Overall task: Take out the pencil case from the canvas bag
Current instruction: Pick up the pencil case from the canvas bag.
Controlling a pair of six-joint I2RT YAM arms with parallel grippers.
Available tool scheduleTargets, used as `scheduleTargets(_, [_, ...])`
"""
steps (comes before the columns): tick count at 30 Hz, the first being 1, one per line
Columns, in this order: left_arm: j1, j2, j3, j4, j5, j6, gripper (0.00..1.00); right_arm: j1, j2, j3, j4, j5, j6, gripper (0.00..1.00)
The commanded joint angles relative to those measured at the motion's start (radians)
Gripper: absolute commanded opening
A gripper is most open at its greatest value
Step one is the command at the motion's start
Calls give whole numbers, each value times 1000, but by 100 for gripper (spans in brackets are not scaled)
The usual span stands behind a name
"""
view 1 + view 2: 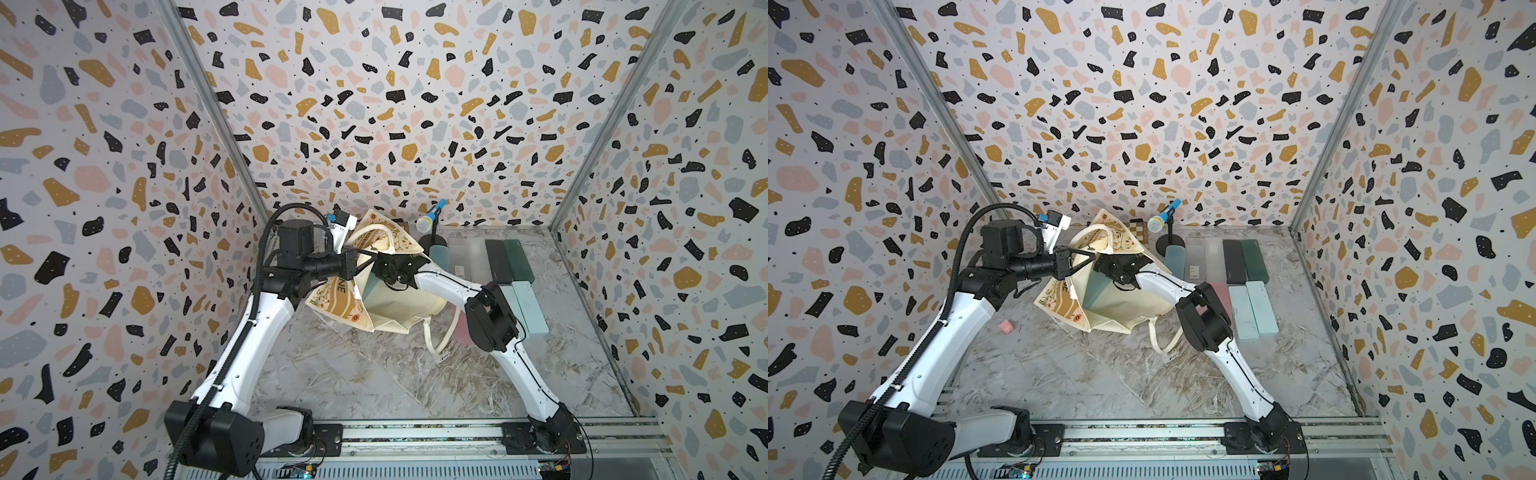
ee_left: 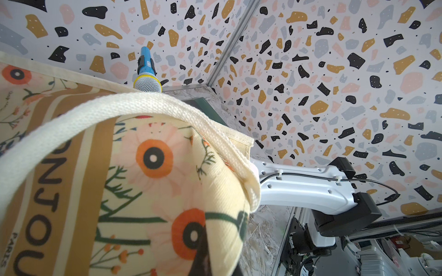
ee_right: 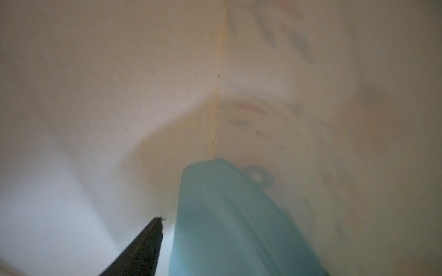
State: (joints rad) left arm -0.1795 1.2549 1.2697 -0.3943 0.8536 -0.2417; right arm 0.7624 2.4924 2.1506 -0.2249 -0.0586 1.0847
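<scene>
marble tabletop [image 1: 374, 374] — canvas bag [image 1: 399, 307] gaping, teal pencil case [image 3: 227, 227] inside.

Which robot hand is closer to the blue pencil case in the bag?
Right. The right hand is inside the canvas bag beside the pencil case; the left hand pinches its rim.

One canvas bag [image 1: 1133, 307], nine pencil cases [image 1: 1235, 262], one microphone [image 1: 1158, 224]

The white-shelled left arm [image 1: 270, 320] and right arm [image 1: 523, 374] carry small dark screw holes and matte black joint housings. A ribbed black cable conduit [image 1: 259, 270] runs up the left arm's nine-o'clock side under white ties; a thin black wire [image 2: 306, 176] is clipped along the right arm's shell.
</scene>
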Motion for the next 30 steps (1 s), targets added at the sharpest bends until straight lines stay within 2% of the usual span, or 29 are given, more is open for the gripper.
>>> scheduleTargets(1, [-26, -52, 28, 56, 170, 17, 0, -31, 29, -2, -80, 59, -32, 68])
scheduleTargets(6, [-25, -48, 44, -13, 51, 45, 0, -20, -68, -80, -1, 94, -93, 62])
scheduleTargets(11, [-24, -46, 54, -53, -26, 63, 0, 22, -208, -219, 115, 216, -210, 59])
scheduleTargets(14, [-24, -46, 54, -57, -37, 64, 0, 43, -290, -329, 216, 264, -272, 55])
scheduleTargets(22, [-23, -40, 60, -77, -77, 69, 0, 53, -424, -528, 398, 245, -328, 50])
scheduleTargets(30, [-19, -36, 60, -77, -77, 68, 0, 54, -439, -552, 401, 252, -319, 36])
